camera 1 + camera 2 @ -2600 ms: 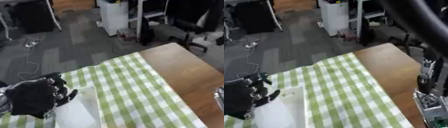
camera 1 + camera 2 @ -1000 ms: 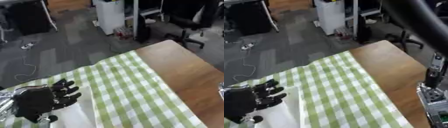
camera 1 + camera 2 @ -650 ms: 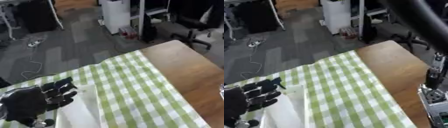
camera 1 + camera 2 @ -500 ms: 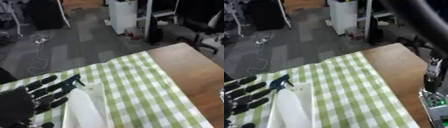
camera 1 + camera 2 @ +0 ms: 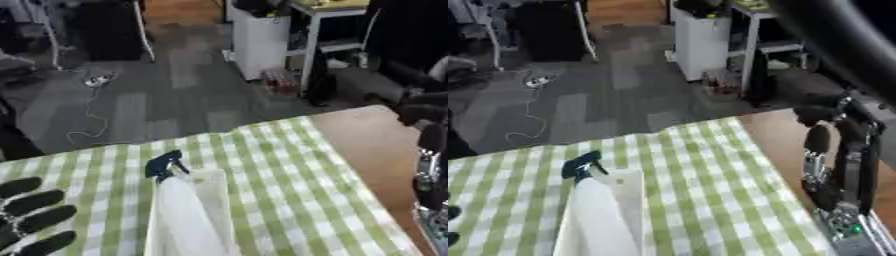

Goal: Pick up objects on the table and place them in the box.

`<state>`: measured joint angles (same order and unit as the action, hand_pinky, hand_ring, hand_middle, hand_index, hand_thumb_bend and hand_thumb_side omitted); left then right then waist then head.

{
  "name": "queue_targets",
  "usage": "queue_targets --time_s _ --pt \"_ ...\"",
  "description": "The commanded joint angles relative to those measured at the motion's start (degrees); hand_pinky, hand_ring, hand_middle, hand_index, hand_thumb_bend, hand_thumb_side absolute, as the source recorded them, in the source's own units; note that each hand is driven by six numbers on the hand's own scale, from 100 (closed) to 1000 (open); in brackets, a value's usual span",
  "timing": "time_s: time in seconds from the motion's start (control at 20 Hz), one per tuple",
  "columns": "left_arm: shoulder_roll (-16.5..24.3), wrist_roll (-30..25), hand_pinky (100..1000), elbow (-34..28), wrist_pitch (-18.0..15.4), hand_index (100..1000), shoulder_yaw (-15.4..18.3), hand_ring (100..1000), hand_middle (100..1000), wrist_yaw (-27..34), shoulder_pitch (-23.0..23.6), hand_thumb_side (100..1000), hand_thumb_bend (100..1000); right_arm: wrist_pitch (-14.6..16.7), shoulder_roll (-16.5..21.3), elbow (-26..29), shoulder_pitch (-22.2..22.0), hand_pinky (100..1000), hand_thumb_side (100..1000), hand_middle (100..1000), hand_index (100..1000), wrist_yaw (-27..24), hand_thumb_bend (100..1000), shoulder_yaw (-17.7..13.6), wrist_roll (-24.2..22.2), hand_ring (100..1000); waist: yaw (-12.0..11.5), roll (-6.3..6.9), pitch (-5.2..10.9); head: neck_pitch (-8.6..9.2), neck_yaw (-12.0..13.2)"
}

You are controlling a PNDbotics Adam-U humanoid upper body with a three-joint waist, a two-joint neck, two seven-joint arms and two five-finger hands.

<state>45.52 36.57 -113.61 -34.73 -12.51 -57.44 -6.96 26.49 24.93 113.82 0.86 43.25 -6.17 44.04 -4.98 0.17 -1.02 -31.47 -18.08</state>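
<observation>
A white spray bottle (image 5: 181, 215) with a dark trigger head (image 5: 163, 165) lies in a white box (image 5: 215, 186) on the green-checked cloth, its head pointing away from me. My left hand (image 5: 33, 218) shows at the lower left edge, fingers straight and spread, a little left of the box and touching nothing. My right hand shows along the right edge.
The checked cloth (image 5: 289, 165) covers most of the table; bare wood (image 5: 367, 135) runs along the right side. Beyond the far edge are grey floor, a white cabinet (image 5: 262, 35), cables and office chairs.
My left hand, which was curled over the box, has opened and drawn back to the left, uncovering the spray bottle. The camera has also shifted.
</observation>
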Motion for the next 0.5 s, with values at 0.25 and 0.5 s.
queue_targets --time_s 0.25,0.5 --pt "-9.21 -6.38 414 -0.99 4.22 707 7.28 515 672 35.55 -0.7 911 160 -0.55 -4.86 0.77 -6.5 297 914 547 623 10.49 100 3.03 5.67 399 -4.09 -2.25 0.92 -2.27 -7.71" --pt "-9.54 -16.66 418 -0.99 2.91 712 9.02 518 677 52.44 -4.1 923 166 -2.06 -8.41 0.77 -9.77 293 908 543 622 16.92 100 5.35 7.78 397 -6.87 -3.25 0.62 -1.65 -11.65"
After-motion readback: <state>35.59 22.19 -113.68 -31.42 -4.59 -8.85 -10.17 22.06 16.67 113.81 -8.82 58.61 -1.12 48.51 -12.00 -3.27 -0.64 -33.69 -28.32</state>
